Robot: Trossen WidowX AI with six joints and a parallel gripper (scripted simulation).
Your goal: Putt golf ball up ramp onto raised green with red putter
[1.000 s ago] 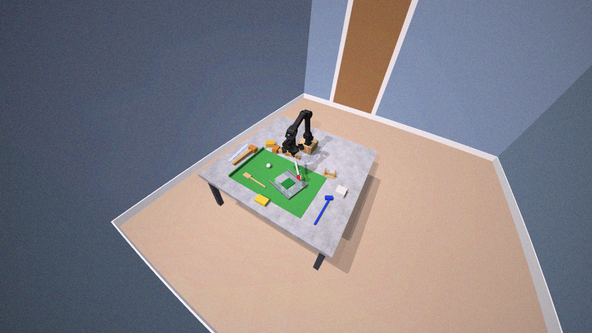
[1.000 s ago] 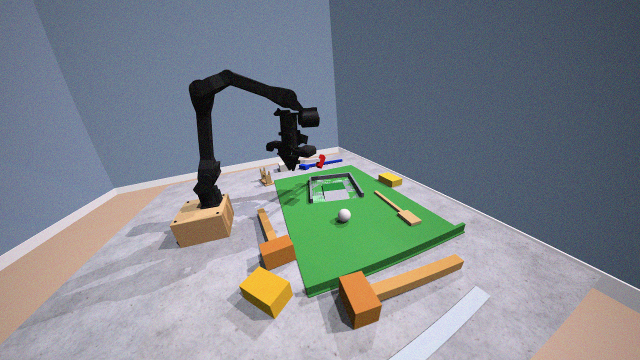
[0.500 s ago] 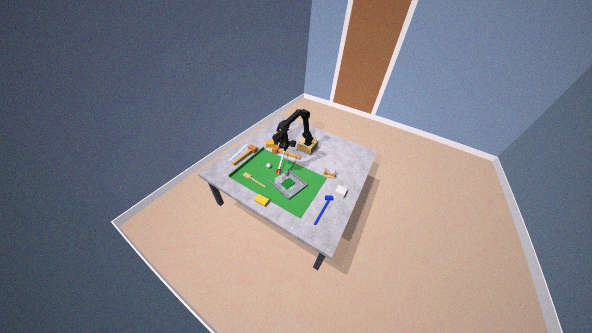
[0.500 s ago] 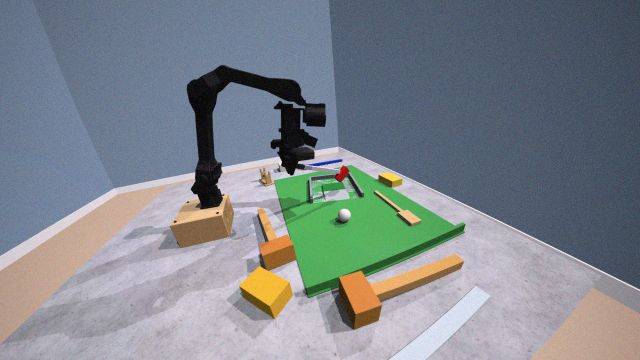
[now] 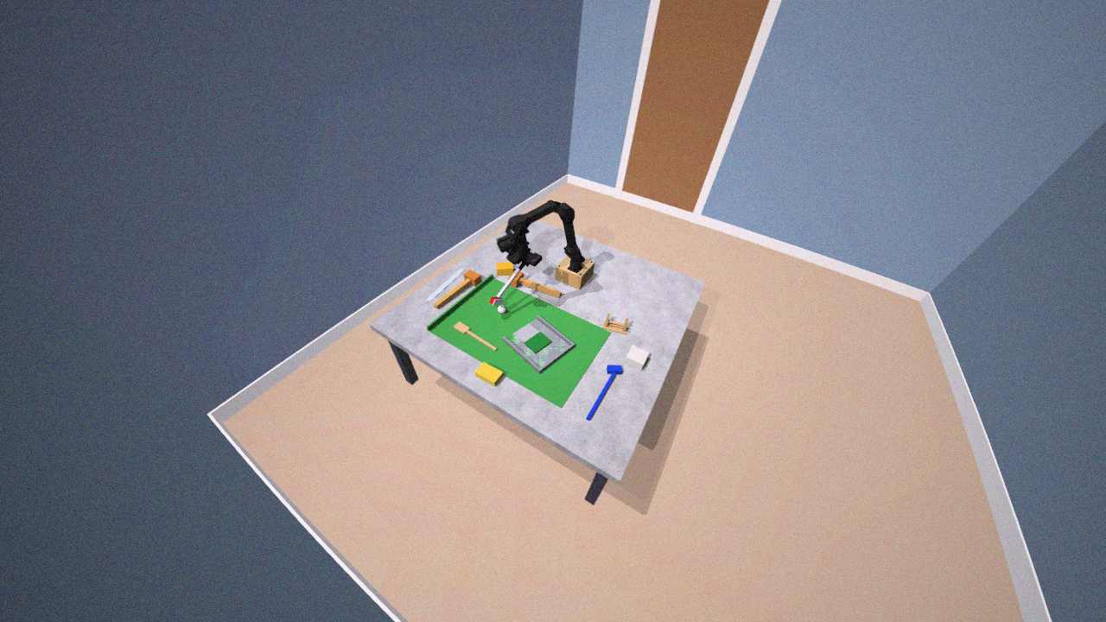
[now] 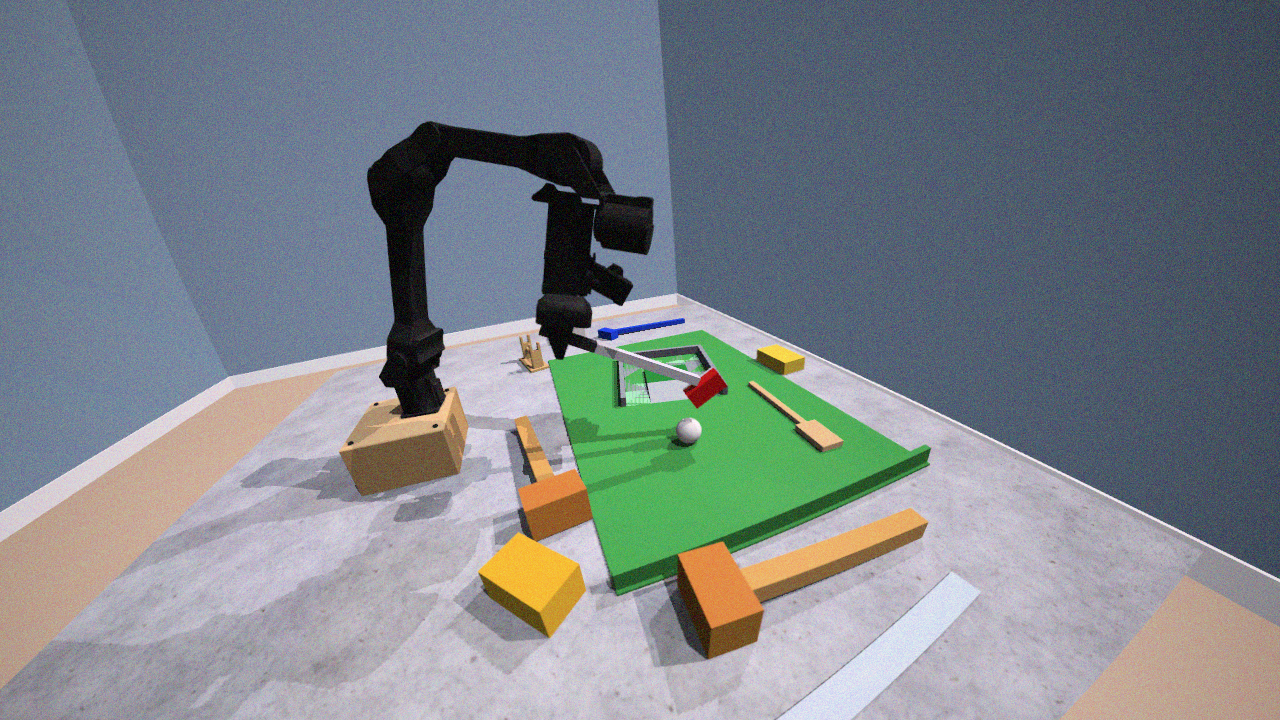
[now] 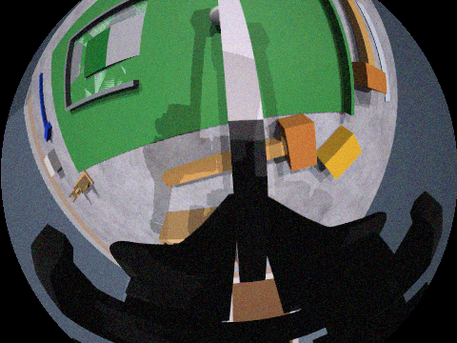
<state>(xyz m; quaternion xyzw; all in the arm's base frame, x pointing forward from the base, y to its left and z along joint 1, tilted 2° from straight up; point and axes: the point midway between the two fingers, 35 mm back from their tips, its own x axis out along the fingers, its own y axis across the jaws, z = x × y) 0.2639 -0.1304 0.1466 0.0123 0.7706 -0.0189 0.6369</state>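
Note:
My gripper (image 5: 519, 266) (image 6: 559, 344) (image 7: 244, 198) is shut on the dark grip end of the red putter. Its pale shaft (image 6: 640, 362) (image 7: 238, 51) slants down over the green mat (image 5: 464, 320) (image 6: 733, 488) (image 7: 299, 38). The red putter head (image 5: 493, 297) (image 6: 707, 386) hangs just above the mat, close by the white golf ball (image 5: 501, 308) (image 6: 687, 430) (image 7: 215, 14). In the wrist view the shaft partly hides the ball. The raised green (image 5: 535, 340) (image 7: 97, 52) sits inside a grey ramp frame (image 5: 558, 352) (image 6: 621, 385), further along the mat.
Two orange-headed mallets (image 6: 720, 600) (image 6: 554, 503) and a yellow block (image 6: 532, 582) lie near the mat's near edge. A wooden putter (image 6: 796, 420) lies on the mat. A second yellow block (image 6: 780, 359), a blue putter (image 6: 640, 326), a wooden stand (image 6: 534, 353) and a white block (image 5: 637, 355) lie around it.

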